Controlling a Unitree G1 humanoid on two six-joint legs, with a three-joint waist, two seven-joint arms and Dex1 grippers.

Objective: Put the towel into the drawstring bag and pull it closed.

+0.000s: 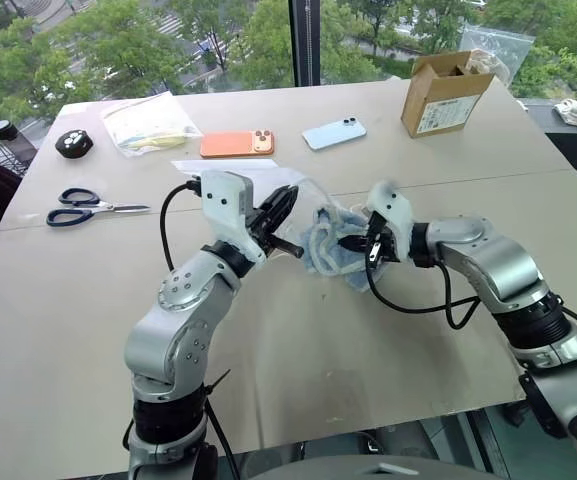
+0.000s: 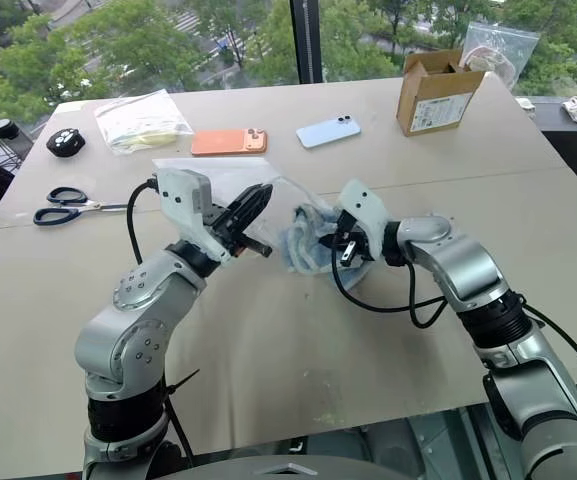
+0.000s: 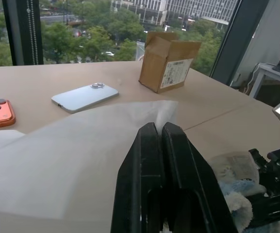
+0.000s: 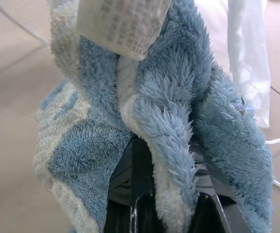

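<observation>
Head views: the left end effector [image 1: 286, 222], pinched shut on the drawstring bag [image 1: 313, 196], holds its mouth facing the right end effector [image 1: 356, 247], just beside it.

Right wrist view: the right end effector clamps the towel [image 4: 169, 121], draped lengthwise over its fingers [image 4: 130, 170].

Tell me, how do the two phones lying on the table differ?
The orange phone sits nearer the robot's left side, next to a clear plastic bag; the light blue phone lies further right, closer to the cardboard box. The orange one lies roughly square to the table's far edge, while the blue one is turned at a slant. Both lie flat, camera side up, on the far half of the table.
</observation>
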